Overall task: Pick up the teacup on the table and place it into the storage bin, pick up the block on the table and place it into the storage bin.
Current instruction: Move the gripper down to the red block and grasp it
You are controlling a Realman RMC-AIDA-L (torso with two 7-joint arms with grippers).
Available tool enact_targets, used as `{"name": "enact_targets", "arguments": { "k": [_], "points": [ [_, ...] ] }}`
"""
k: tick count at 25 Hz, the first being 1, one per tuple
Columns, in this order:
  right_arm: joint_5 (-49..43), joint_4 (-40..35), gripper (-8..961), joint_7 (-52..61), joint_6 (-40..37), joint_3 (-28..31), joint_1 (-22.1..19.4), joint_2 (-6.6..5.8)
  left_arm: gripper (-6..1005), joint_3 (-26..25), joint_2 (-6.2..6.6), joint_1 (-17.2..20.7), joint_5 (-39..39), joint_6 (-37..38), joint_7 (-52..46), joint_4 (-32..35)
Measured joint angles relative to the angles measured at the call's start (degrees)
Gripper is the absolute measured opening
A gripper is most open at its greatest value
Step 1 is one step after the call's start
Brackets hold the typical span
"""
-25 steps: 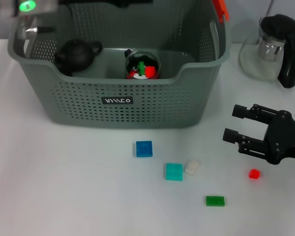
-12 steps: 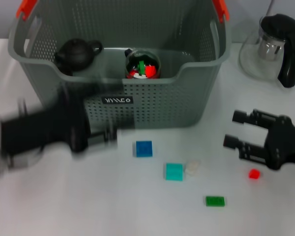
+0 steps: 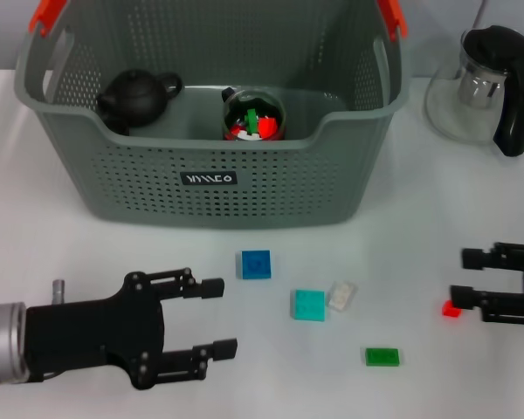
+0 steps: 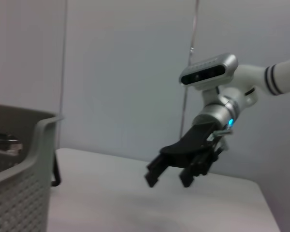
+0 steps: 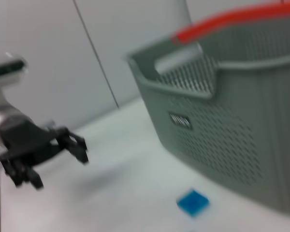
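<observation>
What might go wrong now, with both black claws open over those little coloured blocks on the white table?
The open left gripper is well above the table near the blue square block; sweeping down, it could shove that block instead of grasping it. The teal block lies close to a small whitish block, so closing on one may drag both. The open right gripper is beside the tiny red block and might flick it away.

Lab: white table (image 3: 87,253), blank walls

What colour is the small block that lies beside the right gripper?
Red. The block shows best in the head view, on the table just beside the right gripper.
</observation>
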Motion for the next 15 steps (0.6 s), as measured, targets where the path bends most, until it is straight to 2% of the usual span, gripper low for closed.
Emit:
{"name": "enact_targets", "arguments": {
  "k": [3, 8, 11, 15],
  "points": [
    [-6.21, -8.94, 735, 8.88, -2.29, -0.32, 1.3, 0.06, 690, -0.83, 0.21, -0.85, 0.46, -1.87, 0.02, -2.49],
    [-17.4, -20.8, 735, 18.98, -7.67, -0.88, 7.03, 0.43, 690, -0.95, 0.32, -1.97, 0.86, -3.89, 0.05, -4.43],
    [-25.8, -23.59, 735, 22.27, -9.41, -2.93, 11.97, 0.99, 690, -0.96, 0.37, -2.15, 0.33, -3.97, 0.06, -4.65],
    [-33.68, -23.38, 734, 23.35, -8.99, -8.13, 17.13, 2.3, 691, -1.1, 0.36, -1.94, 0.0, -3.86, 0.08, -4.74]
  ]
}}
